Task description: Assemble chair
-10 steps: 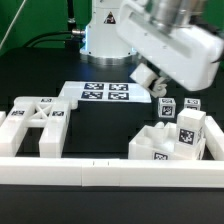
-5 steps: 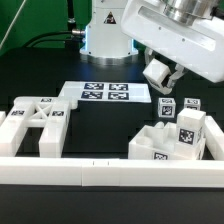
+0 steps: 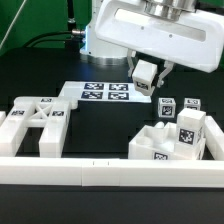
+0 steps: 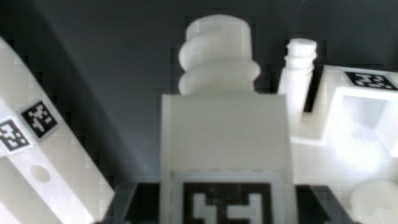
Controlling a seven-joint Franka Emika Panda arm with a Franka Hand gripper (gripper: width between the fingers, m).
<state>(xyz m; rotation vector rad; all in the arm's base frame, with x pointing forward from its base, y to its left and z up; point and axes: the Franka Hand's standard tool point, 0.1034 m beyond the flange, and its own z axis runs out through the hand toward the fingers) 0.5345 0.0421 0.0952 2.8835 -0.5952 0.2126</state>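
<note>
My gripper [image 3: 146, 76] is shut on a cube-ended peg [image 3: 147, 72] and holds it in the air above the right end of the marker board [image 3: 104, 93]. In the wrist view the peg [image 4: 224, 110] sticks out from between the gripper's dark fingers [image 4: 146, 202], with a tag on its cube end. The X-braced frame [image 3: 36, 122] lies at the exterior view's left. The notched block [image 3: 158, 146] sits at the exterior view's right, with other tagged pegs [image 3: 191, 130] on and behind it.
A long white border rail [image 3: 100, 172] runs along the front and another rail [image 3: 215, 135] stands at the exterior view's right. The robot base [image 3: 105, 40] is at the back. In the wrist view, white parts [image 4: 39, 150] lie on both sides below the peg.
The hand has swung and turned over the marker board's right end, ending a little to the exterior view's left of half a second ago. The peg stays in the gripper.
</note>
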